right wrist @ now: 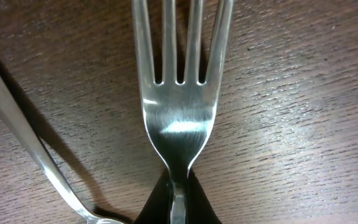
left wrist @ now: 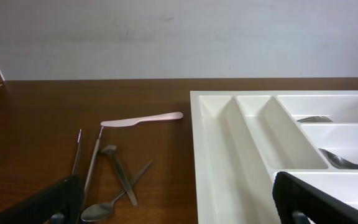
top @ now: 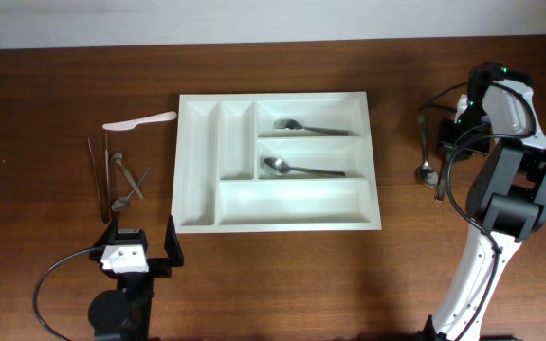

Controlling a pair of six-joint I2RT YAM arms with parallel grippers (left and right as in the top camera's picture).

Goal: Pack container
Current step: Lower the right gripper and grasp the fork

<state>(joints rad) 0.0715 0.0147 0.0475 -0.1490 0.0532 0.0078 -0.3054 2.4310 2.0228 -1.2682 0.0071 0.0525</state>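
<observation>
Overhead, we see the large white rectangular plastic cutlery tray (top: 195, 161) lying in the middle of the dark brown wooden worktop (top: 45, 76), with its two narrow compartments on the left and its three long ones on the right. A silver metal fork (top: 311, 127) lies in the far long compartment and a silver metal spoon (top: 300, 170) in the middle one, both with their heads to the left. Left of the tray and apart from it, a white plastic knife (top: 140, 120) lies on the worktop. Nearer than the knife is a loose cluster of metal cutlery (top: 112, 180), with some pieces crossing. The left gripper (top: 142, 239) sits near the tray's near left corner. In the left wrist view its black fingers (left wrist: 48, 202) show at both lower corners, so the jaws stand wide apart and hold nothing. The right gripper (top: 446, 150) is right of the tray and apart from it, just beside a second silver spoon (top: 426, 169) on the worktop. In the right wrist view we see a second silver fork (right wrist: 179, 112) flat on the wood, its tines pointing away. The jaws are clamped on its neck at the lower edge. A thin metal handle (right wrist: 23, 137) slants past on the left.
</observation>
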